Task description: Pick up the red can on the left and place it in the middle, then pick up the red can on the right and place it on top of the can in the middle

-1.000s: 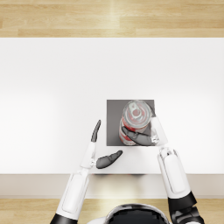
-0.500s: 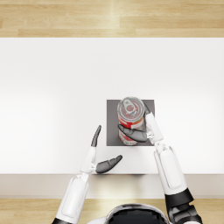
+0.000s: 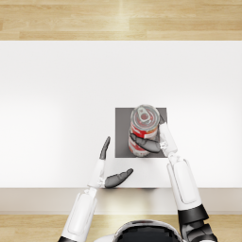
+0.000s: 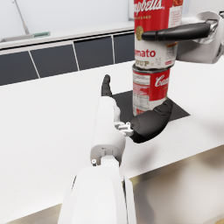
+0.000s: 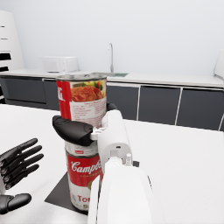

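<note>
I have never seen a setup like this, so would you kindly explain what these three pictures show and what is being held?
This is a simulated humanoid robot with two white arms, each ending in a dark robot hand. One picture looks steeply down from its head; the other two come from cameras on its left and right forearms, looking along each arm.

On the white table lies a dark grey mat. On the mat stands a red soup can, the lower can. The right robot hand grips a second red can, the upper can, directly above the lower one; whether they touch I cannot tell.

The left robot hand holds nothing, its fingers apart, beside the mat.
</note>
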{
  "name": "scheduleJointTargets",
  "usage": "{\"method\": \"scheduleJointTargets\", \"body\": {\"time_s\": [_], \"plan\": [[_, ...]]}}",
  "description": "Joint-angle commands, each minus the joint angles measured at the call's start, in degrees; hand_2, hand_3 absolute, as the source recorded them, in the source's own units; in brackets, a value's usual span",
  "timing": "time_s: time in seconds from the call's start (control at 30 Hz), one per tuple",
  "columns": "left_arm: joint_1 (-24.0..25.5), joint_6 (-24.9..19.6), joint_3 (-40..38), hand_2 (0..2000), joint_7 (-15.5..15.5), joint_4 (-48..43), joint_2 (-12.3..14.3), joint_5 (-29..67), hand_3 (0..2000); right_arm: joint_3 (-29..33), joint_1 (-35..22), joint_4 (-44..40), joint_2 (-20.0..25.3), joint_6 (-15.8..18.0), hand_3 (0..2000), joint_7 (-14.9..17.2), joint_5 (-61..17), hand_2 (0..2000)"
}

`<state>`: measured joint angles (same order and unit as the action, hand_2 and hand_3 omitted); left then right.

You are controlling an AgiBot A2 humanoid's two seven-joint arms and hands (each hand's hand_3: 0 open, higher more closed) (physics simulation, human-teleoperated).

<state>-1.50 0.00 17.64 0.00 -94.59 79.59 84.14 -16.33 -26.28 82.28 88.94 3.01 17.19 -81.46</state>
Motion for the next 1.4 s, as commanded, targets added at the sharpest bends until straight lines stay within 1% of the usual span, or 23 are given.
{"method": "scheduleJointTargets", "body": {"time_s": [0.03, 0.07, 0.1, 0.13, 0.17, 0.2, 0.23, 0.3, 0.4, 0.53, 0.63, 0.67, 0.7, 0.9, 1.07, 1.1, 1.13, 1.17, 1.23, 1.27, 1.3, 1.33, 1.4], "plan": [[-0.1, 0.0, -0.3, 0, 0.0, -0.2, 0.1, 0.0, 0, 0.0, 0.3, -1.6, 0.0, -0.2, 1520, -0.1, 0.0, 2000], [0.0, 0.0, -0.4, 0, 0.0, -0.2, 0.2, 0.0, 0, 0.1, 0.3, -1.6, 0.1, -0.1, 1520, -0.2, 0.0, 2000], [0.0, 0.0, -0.4, 0, 0.0, -0.2, 0.3, 0.0, 0, 0.2, 0.3, -1.6, 0.1, 0.3, 1193, -0.5, 0.0, 639], [0.0, 0.0, -0.5, 0, 0.0, -0.2, 0.3, 0.0, 0, 0.3, 0.6, -0.7, 0.0, 2.3, 867, -0.6, 0.0, 0], [-0.1, 0.0, -0.8, 0, 0.0, 0.0, 0.5, 0.0, 0, 0.3, 0.7, -0.1, 0.0, 3.6, 540, -0.7, 0.0, 0], [-0.2, 0.0, -0.7, 0, 0.0, -0.1, 0.6, 0.0, 0, 0.1, 0.8, 0.3, 0.0, 3.5, 213, -0.6, 0.0, 0], [-0.2, 0.0, -0.6, 0, 0.0, -0.3, 0.7, 0.0, 0, 0.5, 0.8, 1.1, 0.1, 2.2, 0, -0.5, 0.0, 0], [-0.5, 0.0, -0.6, 0, 0.0, -1.3, 1.0, 0.0, 0, 1.0, 0.8, 4.1, 0.2, -0.6, 0, -0.1, -0.1, 0], [-0.7, 0.0, -0.8, 0, 0.0, -2.8, 1.4, 0.0, 0, 2.3, 0.3, 7.7, 0.6, -3.6, 0, 0.1, -0.1, 0], [-0.7, 0.0, -0.3, 0, 0.0, -4.2, 1.7, 0.0, 0, 3.5, 0.6, 11.5, 0.7, -5.6, 0, 0.2, -0.1, 0], [-1.2, 0.0, -0.3, 0, 0.0, -4.7, 2.2, 0.0, 0, 3.9, 0.4, 13.7, 1.0, -5.7, 0, 0.2, -0.1, 0], [-1.2, 0.0, -0.2, 0, 0.0, -5.4, 2.2, 0.0, 0, -2.2, -1.7, 14.2, -6.4, -5.7, 0, 0.2, -0.1, 0], [-1.5, 0.0, -0.2, 0, 0.0, -5.3, 2.5, 0.0, 0, 2.4, -0.3, 14.6, -0.8, -5.6, 0, 0.2, -0.1, 0], [-1.9, 0.0, -0.1, 0, 0.0, -5.6, 3.2, 0.0, 0, 2.5, -1.4, 18.8, 0.1, -5.9, 0, 0.3, -0.1, 0], [-2.6, 0.0, -0.7, 0, 0.0, -6.5, 4.0, 0.0, 0, 3.8, -2.4, 22.2, 0.9, -5.9, 0, 0.2, -0.1, 0], [-3.2, 0.0, -1.5, 0, 0.0, -6.9, 4.3, 0.0, 0, 4.5, -2.4, 23.0, 1.0, -5.8, 0, 0.1, -0.1, 0], [-3.8, 0.0, -2.5, 0, 0.0, -7.4, 4.7, 0.0, 0, 3.8, -2.9, 24.0, -1.1, -5.9, 0, 0.1, -0.1, 0], [-4.5, 0.0, -4.0, 0, 0.0, -8.5, 5.1, 0.0, 0, 5.9, -2.5, 25.4, 0.5, -5.8, 0, 0.1, -0.1, 0], [-6.5, 0.0, -7.1, 0, 0.0, -10.0, 6.4, 0.0, 0, 8.2, -2.2, 27.2, 0.4, -4.9, 0, 0.2, -0.1, 0], [-6.8, 0.0, -8.6, 0, 0.0, -11.4, 6.5, 0.0, 0, 9.3, -1.7, 27.9, 0.3, -4.4, 0, -0.7, -0.1, 0], [-7.9, 0.0, -10.1, 0, 0.0, -12.0, 7.0, 0.0, 0, 10.7, -1.6, 28.1, 0.3, -4.0, 0, -5.4, -0.1, 0], [-8.8, 0.0, -11.8, 0, 0.0, -12.7, 7.1, 0.0, 0, 12.6, -1.2, 28.2, 0.3, -3.7, 0, -8.7, -0.1, 0], [-10.0, 0.0, -14.9, 0, 0.0, -13.6, 7.1, 0.0, 0, 15.7, -0.6, 28.5, 0.3, -3.4, 0, -12.8, -0.1, 0]]}}
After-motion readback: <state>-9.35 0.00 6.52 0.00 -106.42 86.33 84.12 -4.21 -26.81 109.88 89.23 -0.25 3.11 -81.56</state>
